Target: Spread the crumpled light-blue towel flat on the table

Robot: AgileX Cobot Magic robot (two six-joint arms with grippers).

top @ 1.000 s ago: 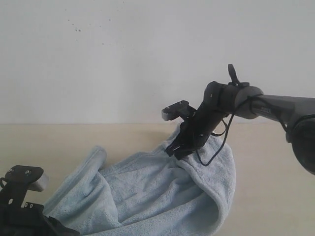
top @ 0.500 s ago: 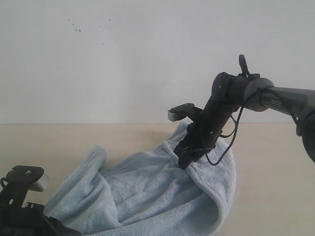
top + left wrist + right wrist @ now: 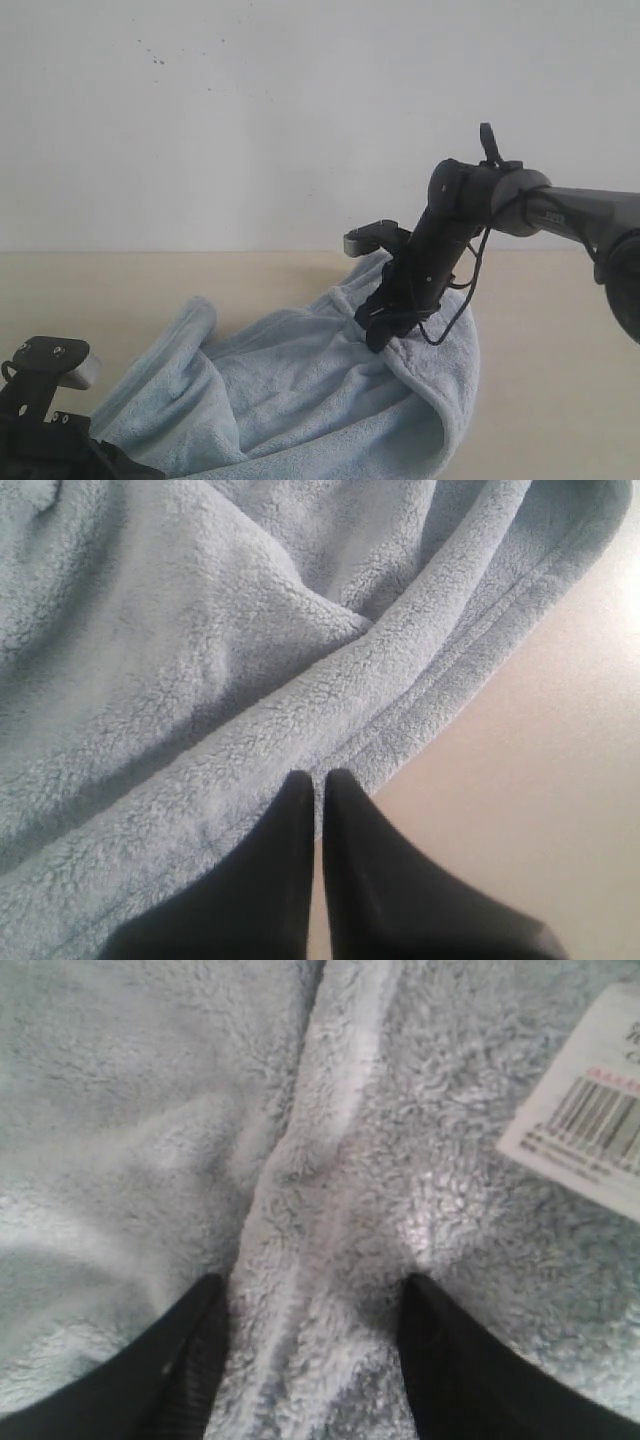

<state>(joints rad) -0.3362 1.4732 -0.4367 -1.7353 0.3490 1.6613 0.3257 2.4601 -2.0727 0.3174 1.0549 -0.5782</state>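
The towel (image 3: pixel 300 390) lies bunched lower centre on the bench (image 3: pixel 560 350). Our right jaws stand apart astride its fold; we should pinch deep before pulling. Left jaws sit together.

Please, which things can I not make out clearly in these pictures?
1. Label, right wrist view: the print is blurred and cut off by the picture's edge.
2. Towel, exterior view: the near part is cut off by the bottom edge.
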